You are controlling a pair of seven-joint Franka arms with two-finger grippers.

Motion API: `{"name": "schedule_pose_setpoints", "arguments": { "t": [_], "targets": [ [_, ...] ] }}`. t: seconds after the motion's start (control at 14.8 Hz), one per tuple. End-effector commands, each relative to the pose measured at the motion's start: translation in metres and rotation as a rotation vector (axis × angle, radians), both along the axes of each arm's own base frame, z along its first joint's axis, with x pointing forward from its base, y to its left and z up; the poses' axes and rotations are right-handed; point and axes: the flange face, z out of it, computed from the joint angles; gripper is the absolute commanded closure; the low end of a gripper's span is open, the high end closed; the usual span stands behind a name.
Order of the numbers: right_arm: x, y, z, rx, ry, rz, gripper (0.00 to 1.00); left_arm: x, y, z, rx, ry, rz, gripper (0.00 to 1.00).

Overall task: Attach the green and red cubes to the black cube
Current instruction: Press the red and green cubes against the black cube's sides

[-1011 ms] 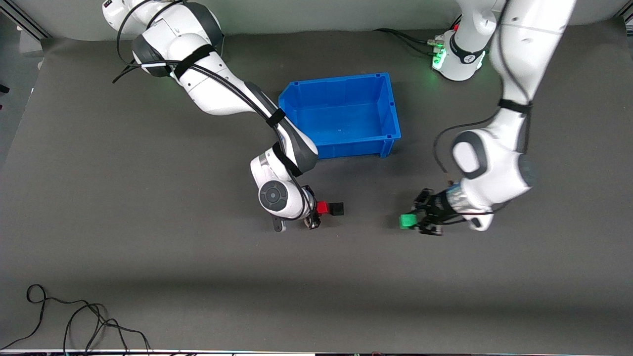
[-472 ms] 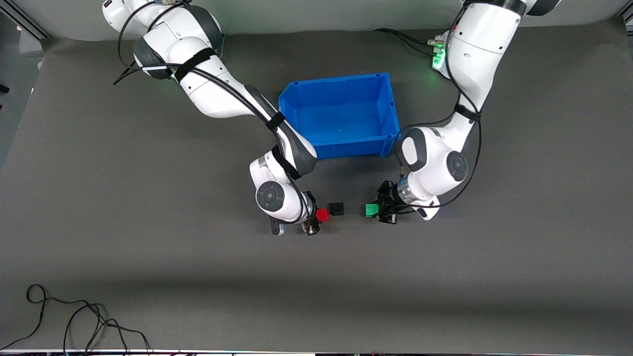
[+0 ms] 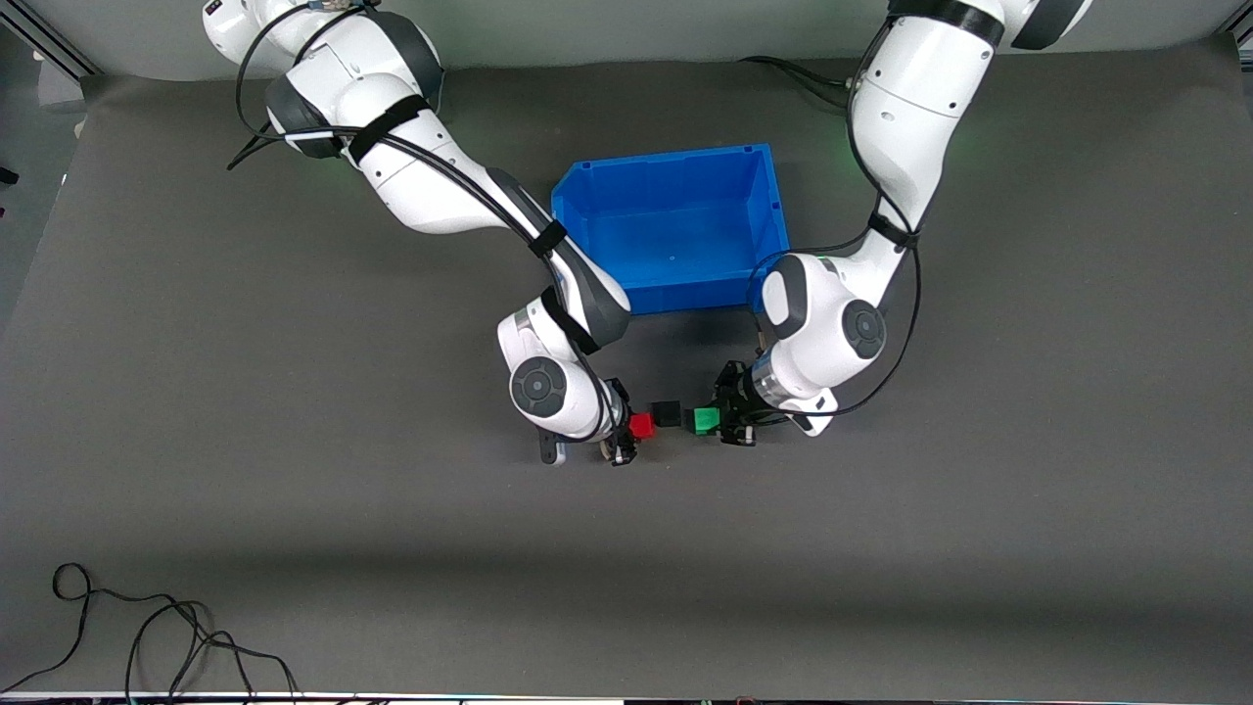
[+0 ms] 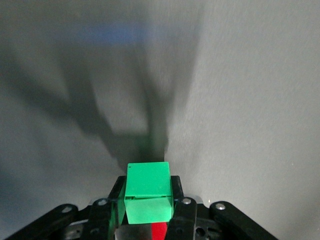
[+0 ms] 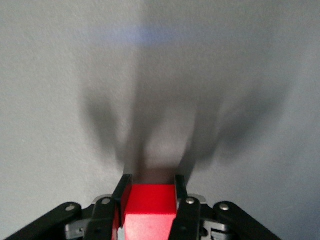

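The black cube (image 3: pixel 668 412) sits between the two coloured cubes, nearer to the front camera than the blue bin. My right gripper (image 3: pixel 627 432) is shut on the red cube (image 3: pixel 641 425), which is right against the black cube on the side toward the right arm's end. My left gripper (image 3: pixel 724 420) is shut on the green cube (image 3: pixel 705 420), which is close against the black cube's other side. The left wrist view shows the green cube (image 4: pixel 147 190) between my left gripper's (image 4: pixel 147 206) fingers. The right wrist view shows the red cube (image 5: pixel 150 205) in my right gripper (image 5: pixel 150 199). The black cube is hidden in both wrist views.
An empty blue bin (image 3: pixel 773 230) stands just farther from the front camera than the cubes, between the two forearms. A loose black cable (image 3: pixel 147 636) lies at the near edge toward the right arm's end.
My left gripper has carried the green cube from the left arm's end of the table up to the black cube. My right gripper and the red cube have barely shifted.
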Motion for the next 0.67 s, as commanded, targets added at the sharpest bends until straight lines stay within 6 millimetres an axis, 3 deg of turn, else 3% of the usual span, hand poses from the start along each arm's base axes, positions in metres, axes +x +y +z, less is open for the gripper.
{"name": "schedule_pose_setpoints", "arguments": {
  "t": [0.0, 0.07, 0.13, 0.27, 0.34, 0.4, 0.47, 0.54, 0.61],
  "targets": [
    [-0.005, 0.015, -0.004, -0.007, -0.018, -0.007, 0.8, -0.001, -0.019, 0.0, -0.004, -0.002, 0.022, 0.75],
    [-0.005, 0.014, -0.005, -0.01, -0.017, -0.007, 0.74, -0.002, -0.02, 0.0, -0.005, 0.002, 0.028, 0.75],
    [-0.005, 0.013, -0.007, -0.013, -0.016, -0.005, 0.55, -0.002, -0.02, 0.0, -0.005, 0.006, 0.037, 0.75],
    [-0.005, 0.012, -0.009, -0.019, -0.018, 0.008, 0.07, 0.002, -0.022, 0.004, -0.015, 0.004, 0.051, 0.75],
    [-0.004, 0.011, -0.005, -0.032, -0.027, 0.023, 0.0, 0.004, -0.023, 0.004, -0.016, 0.007, 0.063, 0.75],
    [-0.003, 0.008, -0.001, -0.054, -0.024, 0.045, 0.0, 0.004, -0.024, 0.005, -0.018, 0.007, 0.065, 0.72],
    [-0.002, 0.005, 0.003, -0.074, -0.01, 0.063, 0.0, 0.005, -0.023, 0.005, -0.011, 0.001, 0.058, 0.49],
    [0.0, 0.003, 0.019, -0.074, -0.018, 0.095, 0.0, 0.005, -0.023, 0.005, -0.006, -0.006, 0.042, 0.0],
    [0.005, 0.001, 0.044, -0.058, -0.057, 0.151, 0.0, 0.006, -0.022, 0.005, -0.006, -0.005, 0.043, 0.0]
  ]
}}
